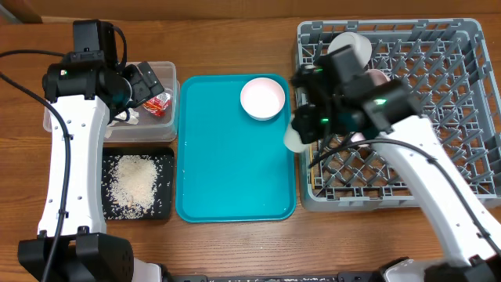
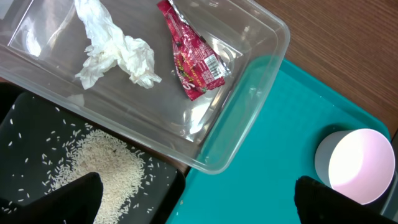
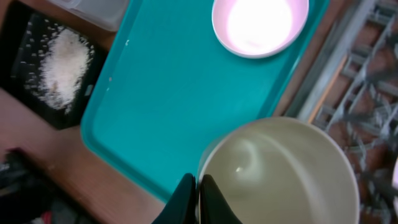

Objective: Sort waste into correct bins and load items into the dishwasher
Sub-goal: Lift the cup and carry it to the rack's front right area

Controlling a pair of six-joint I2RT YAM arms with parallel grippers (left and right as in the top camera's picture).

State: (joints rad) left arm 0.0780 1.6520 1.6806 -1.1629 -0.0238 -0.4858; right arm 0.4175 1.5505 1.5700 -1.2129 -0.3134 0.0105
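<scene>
Grey-white bowl (image 3: 280, 174) is being pinched at its rim by the right gripper (image 3: 198, 186), over the edge of the teal tray (image 1: 235, 157) beside the rack (image 1: 454, 63). Left gripper (image 2: 199, 199) is being held spread above the tub (image 2: 267, 31), where tissue (image 2: 118, 56) and wrapper (image 2: 196, 62) are lying. Rice (image 1: 135, 182) is lying in the black tray (image 1: 167, 157).
</scene>
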